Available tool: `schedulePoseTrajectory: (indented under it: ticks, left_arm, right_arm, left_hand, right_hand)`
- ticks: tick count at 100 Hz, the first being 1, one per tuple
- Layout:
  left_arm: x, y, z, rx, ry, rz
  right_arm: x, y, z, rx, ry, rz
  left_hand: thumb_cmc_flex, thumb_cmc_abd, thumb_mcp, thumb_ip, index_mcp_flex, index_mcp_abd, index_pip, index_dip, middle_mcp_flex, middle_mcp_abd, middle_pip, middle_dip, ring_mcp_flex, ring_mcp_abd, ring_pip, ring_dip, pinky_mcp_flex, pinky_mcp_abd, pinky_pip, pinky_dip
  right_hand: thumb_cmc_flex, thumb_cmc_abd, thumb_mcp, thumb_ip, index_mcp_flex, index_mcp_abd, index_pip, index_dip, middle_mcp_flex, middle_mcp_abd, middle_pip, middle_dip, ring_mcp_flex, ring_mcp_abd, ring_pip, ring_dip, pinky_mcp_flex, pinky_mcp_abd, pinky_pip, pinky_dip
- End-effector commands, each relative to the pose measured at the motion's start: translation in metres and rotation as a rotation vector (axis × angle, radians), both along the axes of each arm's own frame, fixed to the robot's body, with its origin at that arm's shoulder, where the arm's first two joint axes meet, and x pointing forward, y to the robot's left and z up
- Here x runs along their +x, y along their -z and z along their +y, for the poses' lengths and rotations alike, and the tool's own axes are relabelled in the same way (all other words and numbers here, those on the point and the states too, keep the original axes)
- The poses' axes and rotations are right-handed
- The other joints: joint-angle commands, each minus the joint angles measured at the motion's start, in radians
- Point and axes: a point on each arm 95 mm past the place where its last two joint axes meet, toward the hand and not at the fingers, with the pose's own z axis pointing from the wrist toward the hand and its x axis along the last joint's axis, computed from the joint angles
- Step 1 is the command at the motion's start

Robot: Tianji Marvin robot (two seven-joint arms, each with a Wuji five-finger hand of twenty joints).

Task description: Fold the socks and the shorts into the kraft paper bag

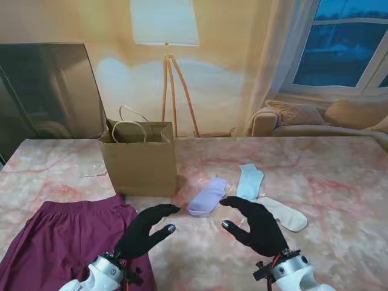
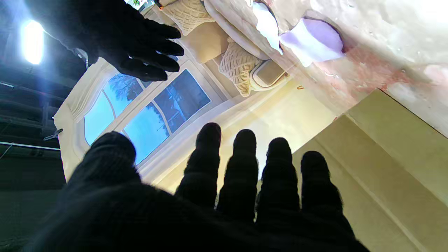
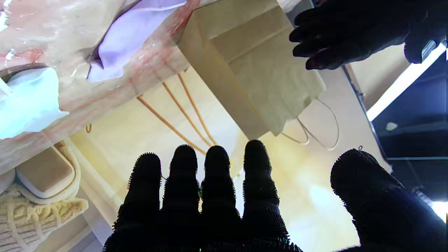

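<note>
Kraft paper bag [image 1: 139,162]: stood upright on the marble table [image 1: 339,176], left of centre toward the far edge, mouth open, twine handles raised above the rim.

Shorts [image 1: 60,242]: maroon, spread flat at the near left corner, waistband turned toward the bag and lying just near of its base.

Socks, three, laid to the right of the bag: a lavender sock [image 1: 207,196] nearest the bag; a light blue sock [image 1: 249,181] just right of it and slightly farther; a white sock [image 1: 285,213] nearer and farthest right, its end close beside the blue one.

Left hand [image 1: 145,229]: black-gloved, held over the right edge of the shorts, fingers extended and spread, nothing grasped, fingertips directed toward the lavender sock.

Right hand [image 1: 257,225]: black-gloved, held just near of the socks, fingers apart, nothing grasped, partly over the white sock.

Floor lamp [image 1: 167,36]: seen beyond the table, behind the bag.
</note>
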Motion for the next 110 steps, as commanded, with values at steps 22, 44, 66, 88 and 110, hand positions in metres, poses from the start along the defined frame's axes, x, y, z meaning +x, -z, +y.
schedulePoseTrajectory:
  ticks: [22, 44, 66, 88, 110]
  left_arm:
    - [0.000, 0.000, 0.000, -0.008, 0.005, 0.005]
    - [0.000, -0.001, 0.001, -0.008, 0.000, 0.007]
    - [0.000, -0.002, 0.002, -0.003, 0.001, 0.002]
    - [0.004, -0.015, 0.004, -0.020, -0.037, -0.034]
    - [0.005, -0.082, 0.022, 0.077, -0.147, -0.210]
  right_arm:
    - [0.002, 0.006, 0.002, -0.003, 0.004, 0.021]
    - [0.008, 0.001, -0.006, -0.033, 0.026, 0.023]
    - [0.017, -0.003, -0.024, -0.101, 0.047, 0.051]
    - [0.019, -0.003, -0.032, -0.103, 0.071, 0.052]
    - [0.018, -0.001, -0.032, -0.088, 0.076, 0.041]
  left_hand:
    - [-0.026, 0.012, -0.019, 0.005, 0.001, -0.006, -0.005, -0.010, -0.040, 0.003, -0.011, -0.007, -0.016, -0.028, -0.021, -0.007, -0.003, -0.020, -0.006, -0.010]
    - [-0.024, 0.012, -0.021, 0.005, 0.002, -0.007, -0.005, -0.010, -0.039, 0.002, -0.011, -0.007, -0.016, -0.029, -0.021, -0.008, -0.003, -0.019, -0.004, -0.009]
    - [-0.023, 0.013, -0.022, 0.004, 0.003, -0.008, -0.005, -0.009, -0.038, 0.002, -0.011, -0.007, -0.016, -0.030, -0.022, -0.008, -0.001, -0.017, -0.002, -0.008]
    - [0.008, 0.001, -0.011, 0.003, 0.017, -0.010, 0.002, -0.006, -0.025, 0.002, -0.007, -0.005, -0.003, -0.026, -0.017, -0.006, 0.008, -0.015, 0.007, -0.004]
    - [0.074, -0.024, 0.032, -0.007, 0.078, -0.022, 0.047, 0.012, 0.053, 0.004, 0.022, 0.015, 0.071, -0.013, 0.021, 0.016, 0.055, -0.002, 0.091, 0.037]
  right_hand:
    - [-0.027, 0.010, 0.022, 0.039, -0.019, 0.004, 0.015, -0.009, -0.039, -0.017, 0.013, 0.007, -0.027, -0.025, -0.008, -0.017, -0.009, -0.034, -0.013, -0.026]
    - [-0.012, 0.011, 0.028, 0.038, -0.007, 0.001, 0.023, -0.008, -0.014, -0.014, 0.032, 0.016, 0.003, -0.014, 0.005, -0.012, 0.018, -0.021, 0.009, -0.018]
    - [0.001, 0.013, 0.033, 0.034, -0.002, -0.001, 0.030, -0.007, -0.002, -0.011, 0.044, 0.021, 0.020, -0.008, 0.010, -0.007, 0.027, -0.014, 0.032, -0.011]
    - [0.003, 0.012, 0.033, 0.033, 0.003, -0.003, 0.035, -0.006, 0.002, -0.010, 0.050, 0.024, 0.025, -0.004, 0.010, -0.005, 0.028, -0.009, 0.042, -0.009]
    - [0.004, 0.013, 0.032, 0.032, 0.005, -0.006, 0.035, -0.007, 0.005, -0.010, 0.049, 0.024, 0.029, -0.002, 0.011, -0.002, 0.030, -0.003, 0.048, -0.010]
